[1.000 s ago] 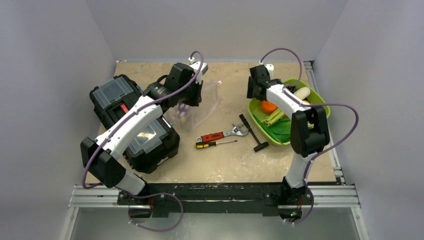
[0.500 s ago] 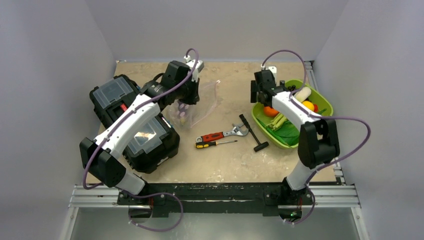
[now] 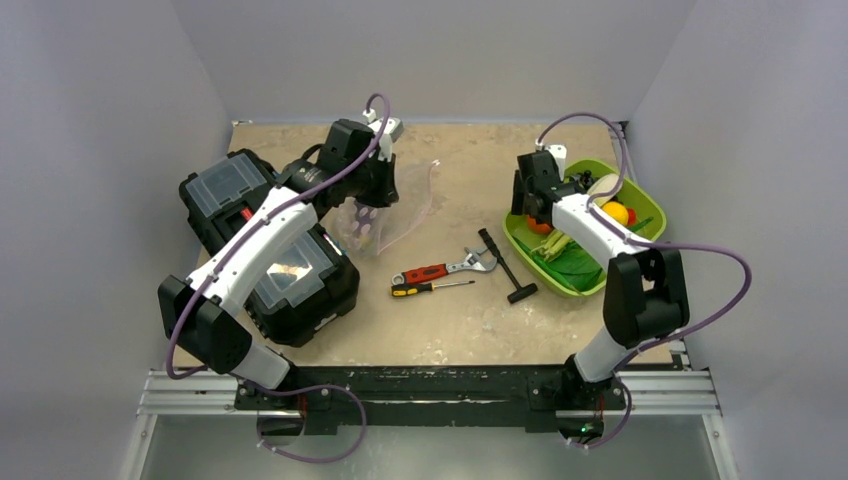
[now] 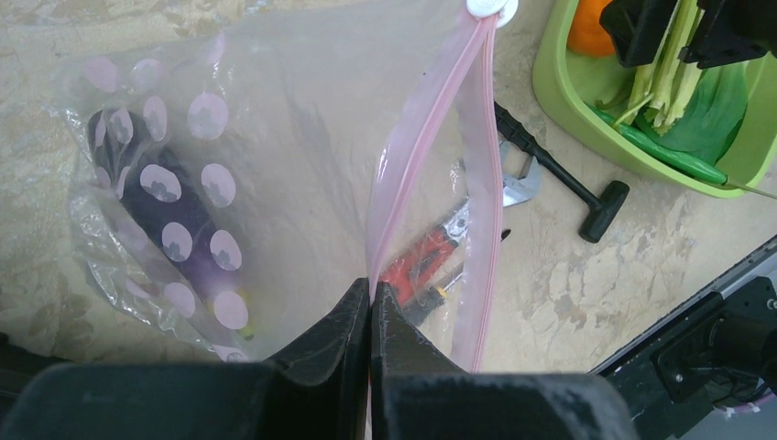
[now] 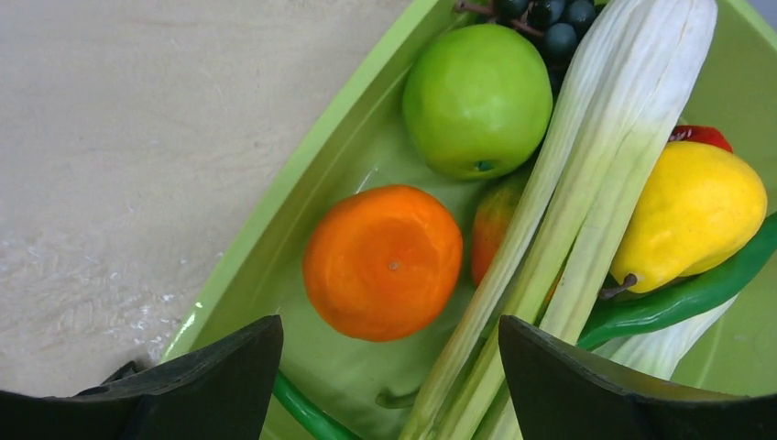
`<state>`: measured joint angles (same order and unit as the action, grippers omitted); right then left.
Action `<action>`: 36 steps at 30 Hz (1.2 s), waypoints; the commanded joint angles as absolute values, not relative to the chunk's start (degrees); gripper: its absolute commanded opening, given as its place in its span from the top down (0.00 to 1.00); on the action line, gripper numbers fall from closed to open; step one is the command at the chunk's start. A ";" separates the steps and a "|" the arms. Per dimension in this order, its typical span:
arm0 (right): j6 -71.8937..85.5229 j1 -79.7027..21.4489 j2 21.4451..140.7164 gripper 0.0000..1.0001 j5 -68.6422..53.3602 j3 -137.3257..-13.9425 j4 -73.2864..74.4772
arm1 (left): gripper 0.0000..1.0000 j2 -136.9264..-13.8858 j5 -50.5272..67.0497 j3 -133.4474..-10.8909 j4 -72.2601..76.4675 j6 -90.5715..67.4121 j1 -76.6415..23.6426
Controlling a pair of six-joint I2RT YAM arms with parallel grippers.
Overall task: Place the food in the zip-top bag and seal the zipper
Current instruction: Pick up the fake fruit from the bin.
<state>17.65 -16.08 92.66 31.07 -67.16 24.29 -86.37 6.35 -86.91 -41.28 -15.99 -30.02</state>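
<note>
Clamping zipper [image 4: 374,229] in left gripper [image 4: 369,307], zip-top bag [image 4: 293,119] toward 12 o'clock, purple piece [image 4: 169,211] inside. Right gripper [image 5: 389,367] agape over tray [image 5: 302,192], orange ball [image 5: 383,261] at 12 o'clock.

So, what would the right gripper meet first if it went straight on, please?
Probably the round orange toy fruit in the lime-green plastic tray, ahead of the open right gripper; depth unclear.

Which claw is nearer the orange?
Right. The right claw hovers open just above the orange in the tray; the left claw is far off, shut on the zipper.
</note>
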 commanded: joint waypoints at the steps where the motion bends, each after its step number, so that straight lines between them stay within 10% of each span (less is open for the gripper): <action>1: 15.98 -16.16 92.29 0.14 30.69 -65.92 23.29 | 1.00 -86.56 8.20 -88.96 -39.60 -17.32 -30.04; 36: 10.74 -16.17 110.41 0.05 35.35 -74.39 13.54 | 1.00 -89.21 7.85 -90.53 -41.08 -16.17 -30.07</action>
